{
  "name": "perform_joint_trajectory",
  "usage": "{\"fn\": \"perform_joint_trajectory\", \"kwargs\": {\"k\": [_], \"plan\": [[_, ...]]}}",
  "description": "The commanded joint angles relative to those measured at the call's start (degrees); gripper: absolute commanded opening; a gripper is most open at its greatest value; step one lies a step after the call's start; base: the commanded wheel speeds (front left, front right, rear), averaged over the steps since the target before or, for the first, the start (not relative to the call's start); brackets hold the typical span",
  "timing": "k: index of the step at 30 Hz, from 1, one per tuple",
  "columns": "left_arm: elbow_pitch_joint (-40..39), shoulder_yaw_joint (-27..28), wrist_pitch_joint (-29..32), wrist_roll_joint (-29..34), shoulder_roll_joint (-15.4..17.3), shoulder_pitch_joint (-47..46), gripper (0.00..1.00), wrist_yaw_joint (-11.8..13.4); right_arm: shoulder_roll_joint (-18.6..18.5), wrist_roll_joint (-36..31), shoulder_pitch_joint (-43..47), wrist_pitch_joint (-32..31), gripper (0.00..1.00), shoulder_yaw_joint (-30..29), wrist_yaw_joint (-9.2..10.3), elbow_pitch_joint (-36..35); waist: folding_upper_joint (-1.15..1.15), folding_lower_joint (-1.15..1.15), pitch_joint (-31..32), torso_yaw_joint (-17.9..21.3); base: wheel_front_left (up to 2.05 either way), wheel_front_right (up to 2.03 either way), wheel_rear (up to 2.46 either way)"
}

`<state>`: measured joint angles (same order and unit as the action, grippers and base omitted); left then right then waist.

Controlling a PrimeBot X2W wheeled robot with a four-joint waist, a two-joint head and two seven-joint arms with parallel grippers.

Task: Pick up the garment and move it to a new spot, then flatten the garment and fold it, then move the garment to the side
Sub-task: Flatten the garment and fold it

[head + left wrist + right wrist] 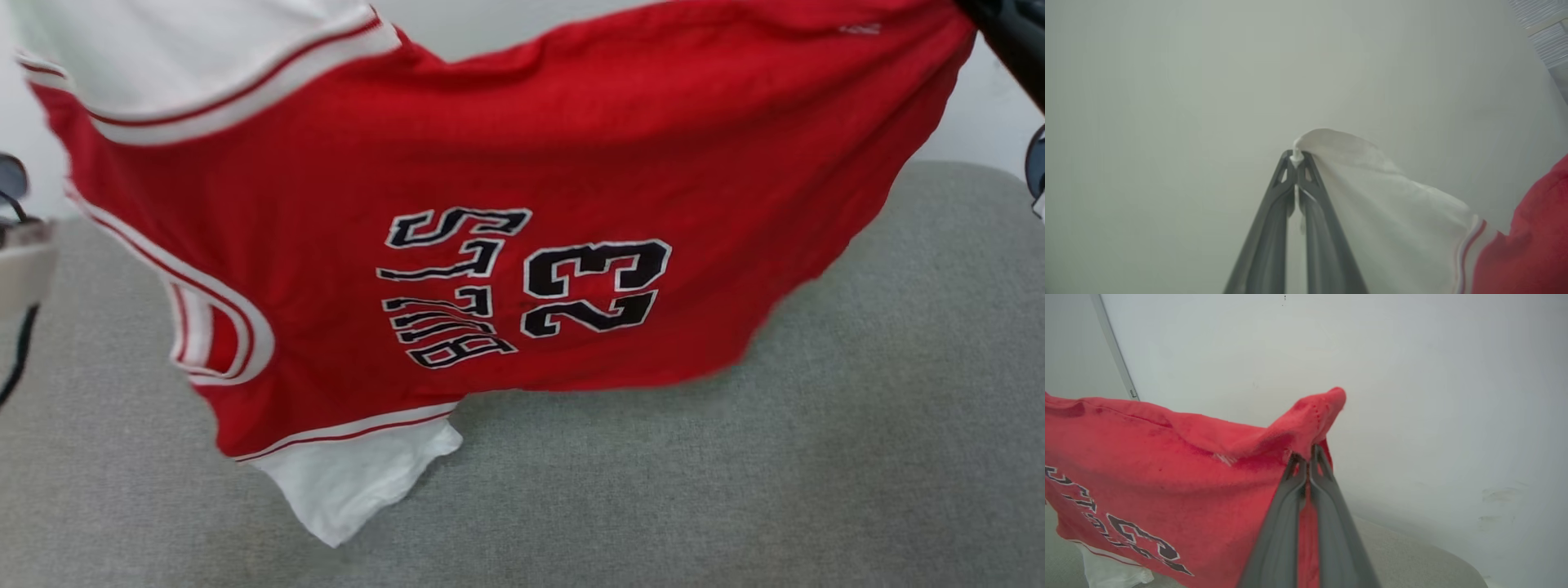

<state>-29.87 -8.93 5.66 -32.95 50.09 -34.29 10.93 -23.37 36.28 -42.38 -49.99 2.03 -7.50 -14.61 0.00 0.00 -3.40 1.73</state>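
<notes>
1. The garment [522, 147], a red jersey, is pinched at the edge of a white sleeve by the left hand [1295, 160], whose fingers are pressed together on the cloth.
2. The right hand [1309, 455] pinches a red corner.
3. The jersey hangs spread between them above the grey worktop [816, 457], with its "BULLS 23" lettering sideways.

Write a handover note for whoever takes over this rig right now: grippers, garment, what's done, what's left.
Left gripper: shut on the edge of the white sleeve of the jersey.
Right gripper: shut on a red corner of the jersey.
Jersey: lifted, stretched between both grippers above the grey surface, "BULLS 23" facing the head camera; the lower sleeve hangs at or near the surface.
Done: pickup.
Left: lay it at the new spot, flatten, fold, move aside.
</notes>
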Motion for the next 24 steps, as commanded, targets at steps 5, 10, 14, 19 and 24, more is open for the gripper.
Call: {"fn": "perform_joint_trajectory", "kwargs": {"k": [5, 10, 14, 19, 24], "plan": [[0.9, 0.7, -0.5, 0.4, 0.0, -6.5, 0.0, -0.8, 1.3, -1.0, -1.1, -1.8, 0.0, -2.3, 0.02, -2.6, 0.0, 0.0, -3.6, 1.7, 0.0, 0.0, 0.0], [4.2, -0.2, 0.1, 0.3, 0.1, -14.2, 0.0, -2.9, 1.1, -1.7, -3.4, -1.6, 0.0, -3.4, 0.02, -2.4, 0.0, 0.0, -8.7, 2.8, 0.0, 0.0, 0.0], [8.4, -2.0, 0.4, 0.4, -0.2, -22.4, 0.0, -6.2, 0.2, -2.6, -8.2, 0.9, 0.0, -2.6, 0.02, 0.3, 0.0, 0.0, -14.4, 3.8, 0.0, 0.0, 0.0], [17.9, -5.4, -1.7, 3.3, -2.8, -35.9, 0.0, -10.2, 0.9, -6.0, -16.9, 8.2, 0.0, -1.5, 0.02, 7.1, 0.0, 0.0, -20.9, 4.1, 0.0, 0.0, 0.0], [30.4, -8.5, -5.6, 7.0, -6.7, -49.8, 0.0, -13.4, 2.5, -9.1, -26.5, 16.0, 0.0, -0.2, 0.02, 16.1, 0.0, 0.0, -26.0, 3.8, 0.0, 0.0, 0.0]]}}
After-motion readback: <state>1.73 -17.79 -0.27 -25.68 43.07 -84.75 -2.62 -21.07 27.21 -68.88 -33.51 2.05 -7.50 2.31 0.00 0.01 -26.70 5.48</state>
